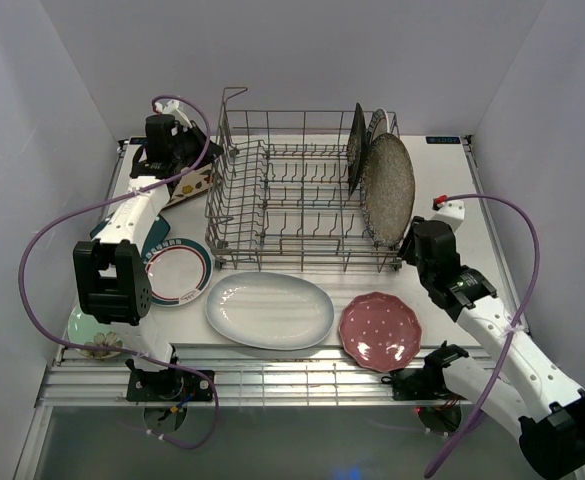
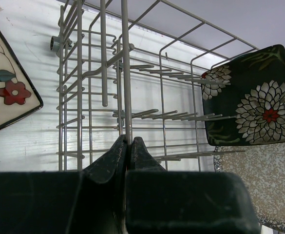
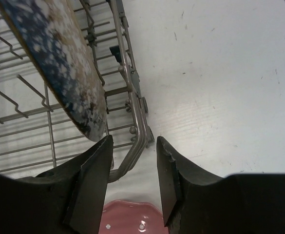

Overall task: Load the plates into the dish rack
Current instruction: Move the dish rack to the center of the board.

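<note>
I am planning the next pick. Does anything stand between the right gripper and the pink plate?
Nothing visible does. The right gripper, open, hangs by the dish rack at its near right corner; the pink plate lies uncovered on the table, just in front of that corner.

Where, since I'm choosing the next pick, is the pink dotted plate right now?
In the top view, the pink dotted plate lies flat at the near right, beside the white oval plate, in front of the dish rack.

Robot lab cell: plain white walls box in a white counter; purple cables trail off bolted arms.
</note>
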`<state>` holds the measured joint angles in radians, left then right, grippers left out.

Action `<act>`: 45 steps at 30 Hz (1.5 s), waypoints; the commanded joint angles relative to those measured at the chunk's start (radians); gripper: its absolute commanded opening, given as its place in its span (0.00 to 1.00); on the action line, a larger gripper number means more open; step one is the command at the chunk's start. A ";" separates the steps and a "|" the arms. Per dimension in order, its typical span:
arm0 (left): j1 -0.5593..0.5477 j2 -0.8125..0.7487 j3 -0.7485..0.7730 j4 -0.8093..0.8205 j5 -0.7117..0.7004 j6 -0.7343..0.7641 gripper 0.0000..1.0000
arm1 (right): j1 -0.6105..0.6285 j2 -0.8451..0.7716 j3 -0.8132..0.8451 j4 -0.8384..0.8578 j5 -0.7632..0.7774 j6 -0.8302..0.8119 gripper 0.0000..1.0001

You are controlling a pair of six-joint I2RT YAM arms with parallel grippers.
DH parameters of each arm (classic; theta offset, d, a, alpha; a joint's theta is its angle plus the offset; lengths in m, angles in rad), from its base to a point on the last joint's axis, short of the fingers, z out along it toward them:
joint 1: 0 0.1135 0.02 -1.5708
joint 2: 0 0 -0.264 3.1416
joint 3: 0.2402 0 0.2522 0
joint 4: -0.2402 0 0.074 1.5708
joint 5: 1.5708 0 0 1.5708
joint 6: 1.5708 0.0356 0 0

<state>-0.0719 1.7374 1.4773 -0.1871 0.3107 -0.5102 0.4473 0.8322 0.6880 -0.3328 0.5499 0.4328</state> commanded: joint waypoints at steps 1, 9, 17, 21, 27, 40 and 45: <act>0.014 -0.064 -0.028 -0.058 0.044 0.047 0.00 | -0.001 0.022 -0.030 0.041 0.019 0.047 0.47; 0.015 -0.041 -0.014 -0.068 0.053 0.048 0.00 | -0.004 0.044 -0.053 0.086 0.036 0.055 0.45; 0.017 -0.019 0.008 -0.066 0.050 0.045 0.00 | -0.025 0.088 -0.079 0.133 0.025 0.073 0.09; 0.017 0.017 0.043 -0.075 0.057 0.039 0.00 | -0.036 0.108 -0.091 0.169 0.016 0.080 0.08; 0.017 0.093 0.144 -0.092 0.025 0.053 0.00 | -0.044 0.140 -0.084 0.210 0.015 0.078 0.08; 0.017 0.263 0.278 -0.098 0.028 0.059 0.00 | -0.068 0.252 -0.031 0.274 -0.001 0.049 0.08; 0.017 0.280 0.310 -0.089 -0.008 0.075 0.00 | -0.102 0.313 -0.001 0.305 -0.030 0.029 0.08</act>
<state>-0.0628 1.9648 1.7653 -0.2420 0.3325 -0.5079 0.3668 1.0847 0.6670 -0.0097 0.5560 0.5297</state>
